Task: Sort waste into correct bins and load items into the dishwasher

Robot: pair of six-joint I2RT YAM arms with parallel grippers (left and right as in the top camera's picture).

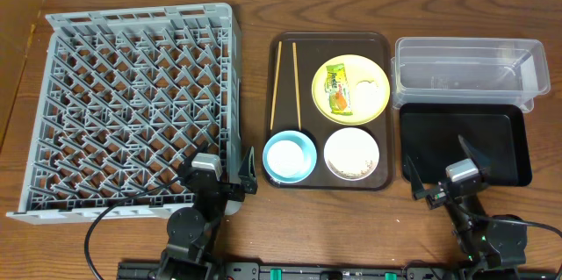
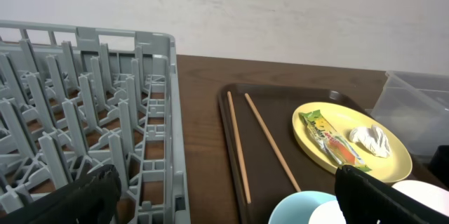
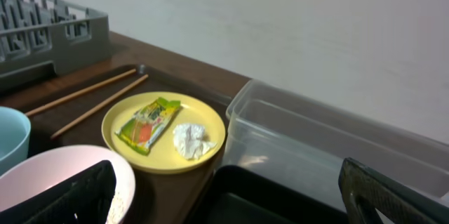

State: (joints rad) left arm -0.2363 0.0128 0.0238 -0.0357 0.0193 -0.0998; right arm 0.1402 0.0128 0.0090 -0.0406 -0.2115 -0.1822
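The yellow plate (image 1: 352, 89) on the brown serving tray (image 1: 384, 47) holds the snack wrapper (image 1: 337, 87) and crumpled white paper (image 1: 368, 85). Two chopsticks (image 1: 285, 84) lie at the tray's left. The light blue bowl (image 1: 290, 156), with a small white cup inside, and the white bowl (image 1: 351, 154) with rice scraps sit at the tray's front. The grey dish rack (image 1: 132, 104) is at left. The clear tub (image 1: 470, 72) and black tray (image 1: 465, 144) are at right. My left gripper (image 1: 226, 175) is open by the rack's front corner. My right gripper (image 1: 439, 170) is open over the black tray's front.
The wooden table's front edge lies just behind both arm bases. A pale wall runs along the far edge of the table. A bare strip of table (image 1: 253, 78) separates the rack from the serving tray.
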